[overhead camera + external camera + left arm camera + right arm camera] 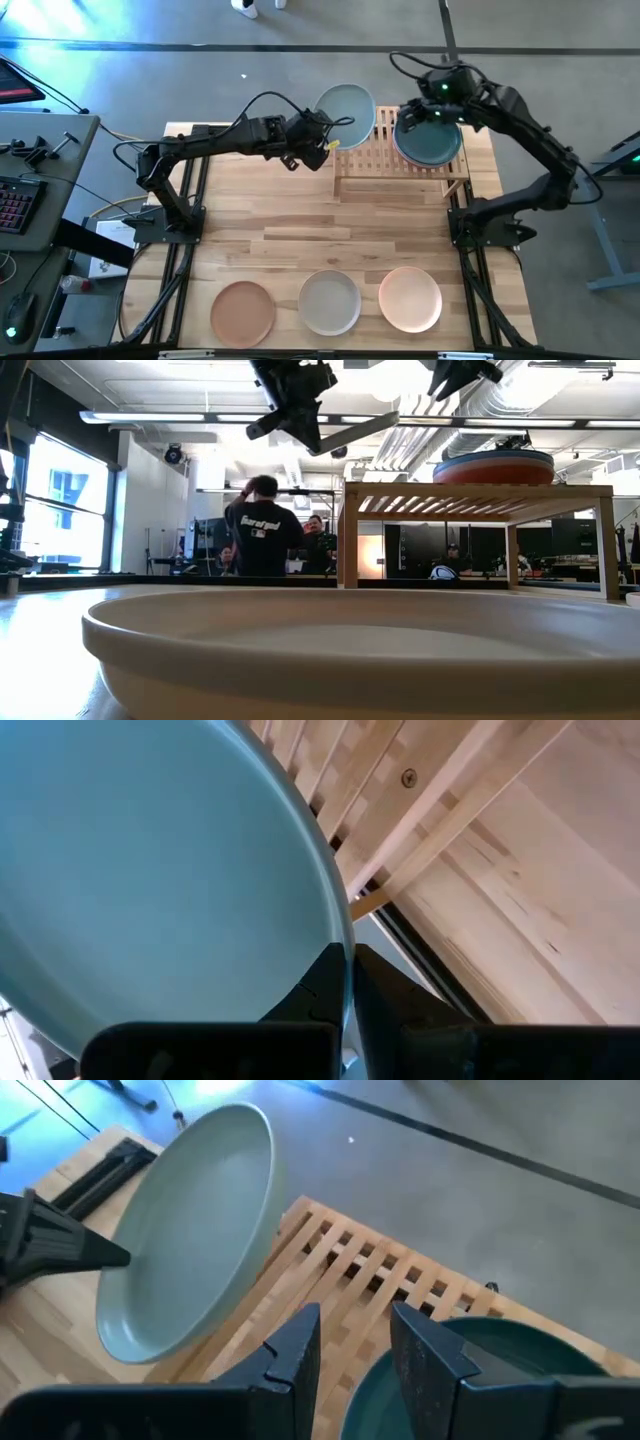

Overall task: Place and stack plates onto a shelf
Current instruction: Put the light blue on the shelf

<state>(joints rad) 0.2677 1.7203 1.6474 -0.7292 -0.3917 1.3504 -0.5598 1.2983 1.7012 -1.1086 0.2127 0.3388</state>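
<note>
L gripper (325,143) clamped on mint green plate (346,108) rim, held tilted above shelf (400,158) left half, top centre | R gripper (425,112) fingers apart, empty, over dark teal plate (428,140) topping stack, shelf right half | 3 plates bottom of table (300,215)

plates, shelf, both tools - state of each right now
mint green plate: tilted, held in the air above the shelf's free half
left tool: shut on the mint green plate's rim
right tool: open, above the stack, holding nothing
plate stack: on the shelf, dark teal on top
shelf: upright on the table
terracotta, grey-white, peach plates: flat, near table edge
</note>
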